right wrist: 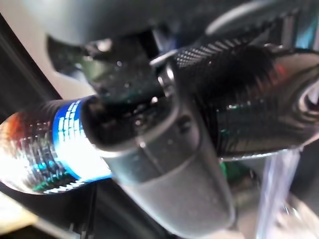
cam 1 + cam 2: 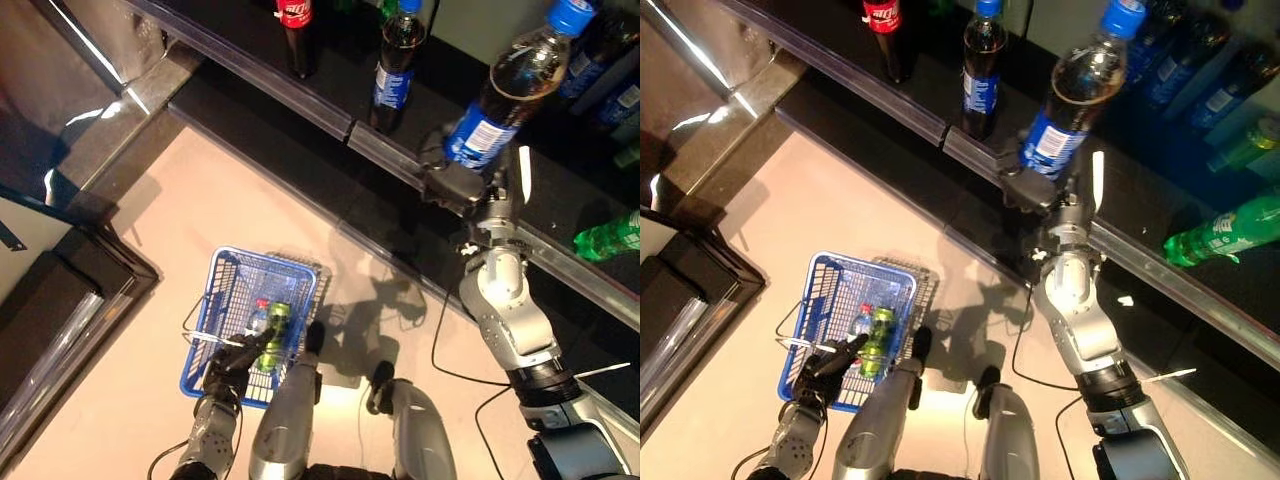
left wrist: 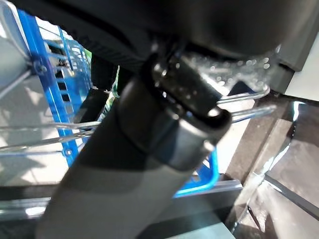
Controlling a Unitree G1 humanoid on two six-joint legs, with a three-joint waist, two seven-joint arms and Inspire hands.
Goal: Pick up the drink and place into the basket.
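My right hand is shut on a dark cola bottle with a blue cap and blue label, held tilted above the dark shelf. The same bottle shows past the curled fingers in the right wrist view. My left hand is shut on the thin wire handles of the blue basket, which hangs low at the left above the floor. Inside the basket lie a green drink and a small clear bottle with a red cap.
More bottles stand on the shelf: a red-labelled cola bottle, a blue-labelled cola bottle, and a green bottle lying at the right. A dark cabinet corner juts in at the left.
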